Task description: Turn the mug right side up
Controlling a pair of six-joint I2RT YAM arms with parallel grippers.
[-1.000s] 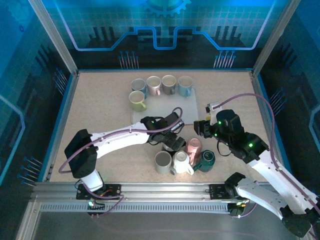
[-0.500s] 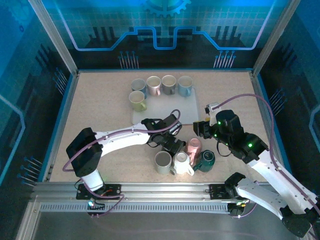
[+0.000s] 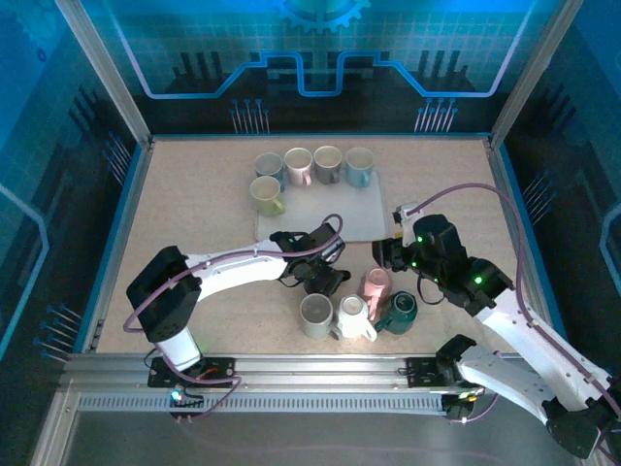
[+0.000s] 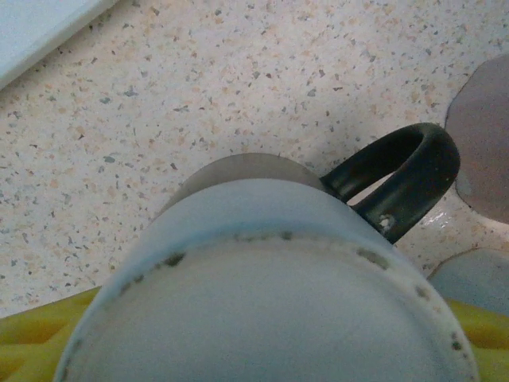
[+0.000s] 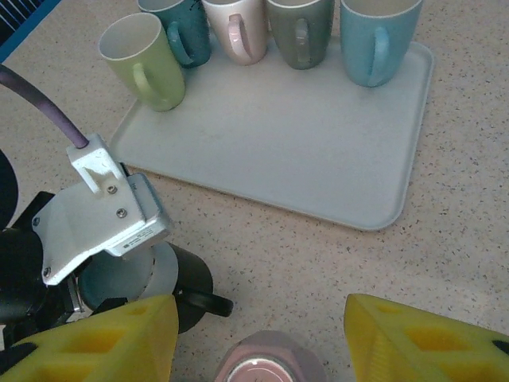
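left gripper (image 3: 323, 279) straddles the upside-down dark mug (image 4: 270, 318) — right gripper (image 5: 261, 322) open nearby.

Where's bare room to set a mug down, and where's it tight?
Free: tray, in front of the mug row, right of the green mug; table left of the tray. Tight: mug cluster near the front edge.

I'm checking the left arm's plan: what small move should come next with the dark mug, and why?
Probably lift the dark mug straight up a little. The left gripper's fingers are closing on its sides, its base faces up, and the pink mug sits close beside, so turning needs room.
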